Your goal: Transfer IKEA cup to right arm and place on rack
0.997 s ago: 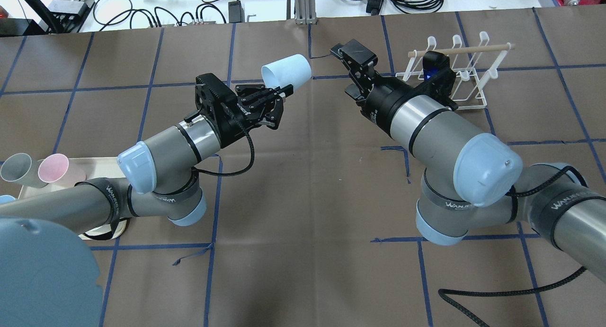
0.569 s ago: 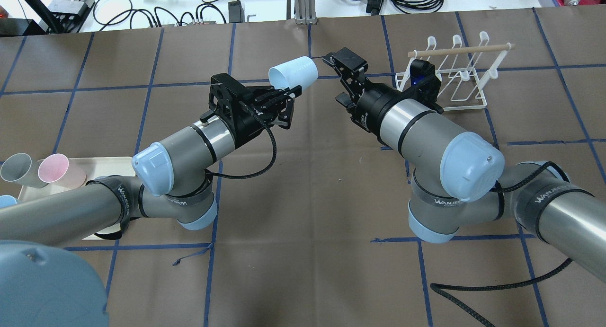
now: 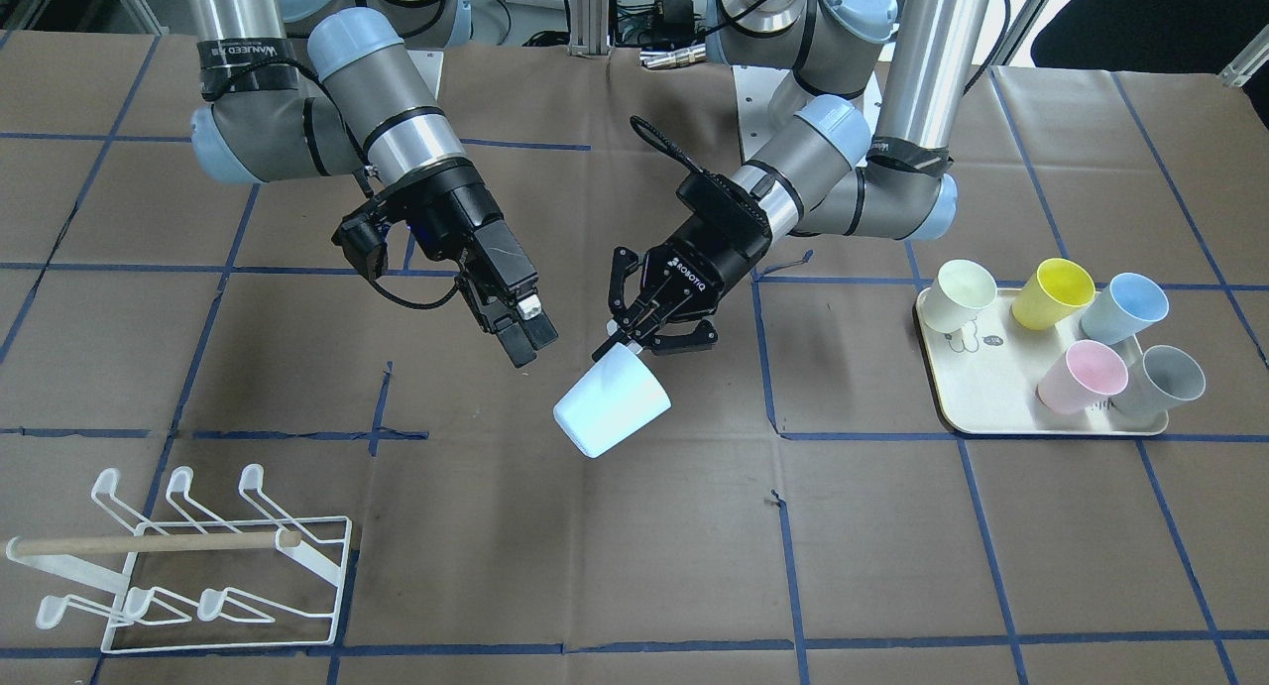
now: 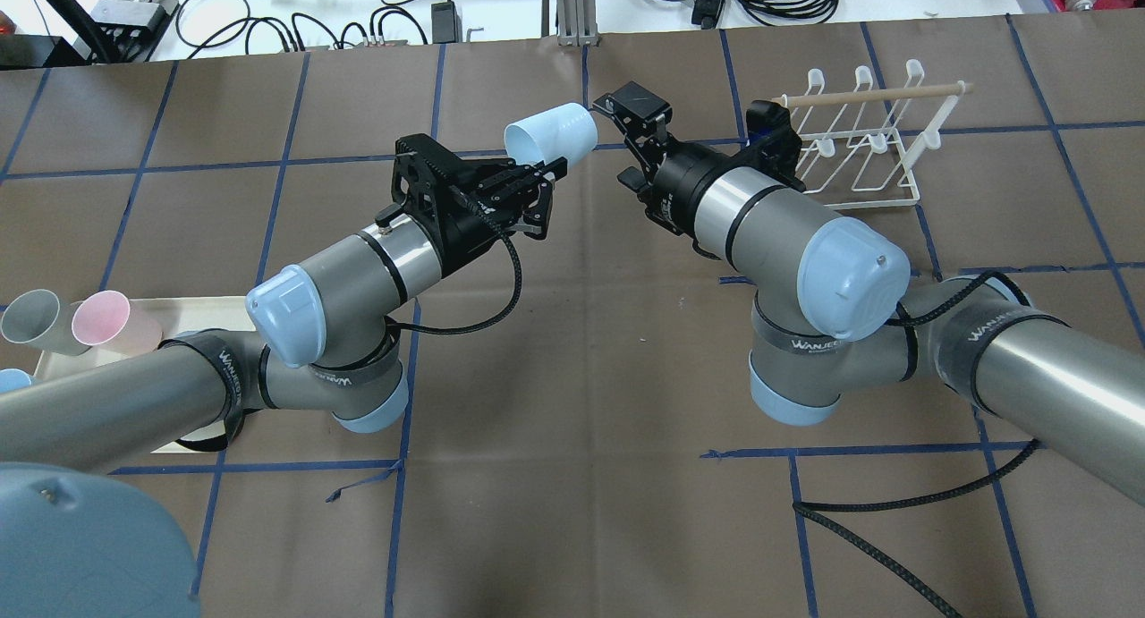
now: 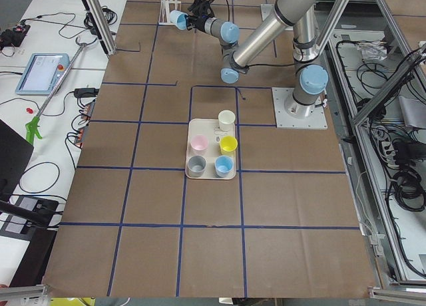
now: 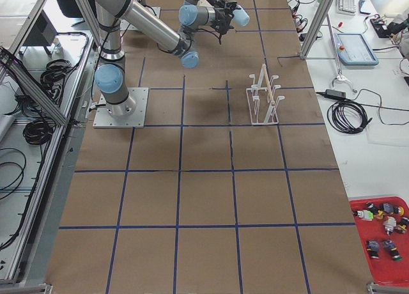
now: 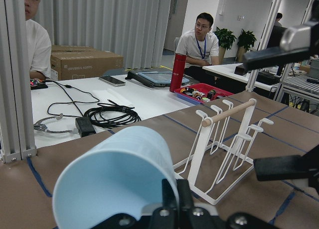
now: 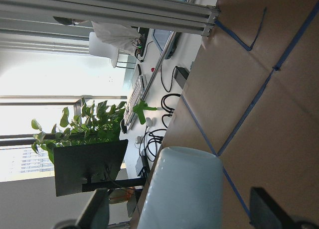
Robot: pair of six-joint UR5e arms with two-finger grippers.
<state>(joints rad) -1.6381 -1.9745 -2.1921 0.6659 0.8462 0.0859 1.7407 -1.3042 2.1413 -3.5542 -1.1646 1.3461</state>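
Observation:
A pale blue cup (image 4: 550,133) is held in the air on its side above the table's middle. My left gripper (image 4: 547,171) is shut on its rim; the pinch shows in the left wrist view (image 7: 172,201). The cup's closed base points at my right gripper (image 4: 619,144), which is open with its jaws spread just beside the base, not touching. In the right wrist view the cup (image 8: 184,189) fills the space ahead between the fingers (image 8: 266,211). The front view shows the cup (image 3: 612,405), the left gripper (image 3: 623,346) and the right gripper (image 3: 527,336). The white wire rack (image 4: 881,166) stands in front of the right arm.
The rack (image 3: 198,566) with its wooden dowel is bare. A cream tray (image 3: 991,407) on the robot's left holds several coloured cups, among them a pink cup (image 3: 1081,378) and a grey cup (image 3: 1160,380). A black cable (image 4: 859,533) lies near the right arm.
The left gripper carried the cup a little to the right, then held still. The right gripper moved left, away from the rack, up to the cup's base.

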